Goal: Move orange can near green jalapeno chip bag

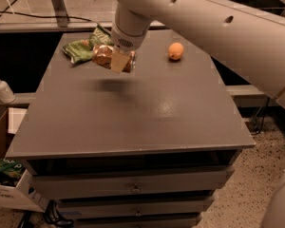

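My gripper [118,61] hangs over the far left part of the grey table [133,118], shut on the orange can [103,56]. The can lies sideways in the fingers and is held above the tabletop; its shadow falls below it. The green jalapeno chip bag [81,49] lies wrinkled at the table's far left corner, just left of and behind the can. The big white arm crosses from the upper right and hides part of the bag's top.
A small round orange fruit [175,51] sits at the far right of the table. Drawers [133,189] face the front. A white pump bottle [1,88] and a cardboard box [2,146] stand at the left, below table level.
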`<state>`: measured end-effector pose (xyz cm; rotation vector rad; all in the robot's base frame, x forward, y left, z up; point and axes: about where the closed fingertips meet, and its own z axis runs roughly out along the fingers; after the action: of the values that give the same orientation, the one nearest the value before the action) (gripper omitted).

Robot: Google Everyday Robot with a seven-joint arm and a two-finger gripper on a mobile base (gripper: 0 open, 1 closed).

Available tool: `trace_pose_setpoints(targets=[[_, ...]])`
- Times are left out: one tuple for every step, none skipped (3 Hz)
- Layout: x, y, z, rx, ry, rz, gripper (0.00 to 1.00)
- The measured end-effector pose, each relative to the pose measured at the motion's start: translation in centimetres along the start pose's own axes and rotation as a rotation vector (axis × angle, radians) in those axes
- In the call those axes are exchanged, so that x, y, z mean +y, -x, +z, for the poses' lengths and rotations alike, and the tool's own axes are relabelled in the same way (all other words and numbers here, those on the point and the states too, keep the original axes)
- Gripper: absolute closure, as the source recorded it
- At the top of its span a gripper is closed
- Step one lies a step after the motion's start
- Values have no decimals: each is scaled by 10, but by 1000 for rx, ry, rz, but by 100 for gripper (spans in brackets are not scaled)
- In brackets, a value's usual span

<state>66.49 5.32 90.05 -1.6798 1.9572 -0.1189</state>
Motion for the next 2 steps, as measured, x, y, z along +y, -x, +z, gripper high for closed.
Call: trace_pose_setpoints(targets=[[-35, -4, 21, 22, -12, 0, 100], [-59, -8, 47, 28, 7, -4, 100]])
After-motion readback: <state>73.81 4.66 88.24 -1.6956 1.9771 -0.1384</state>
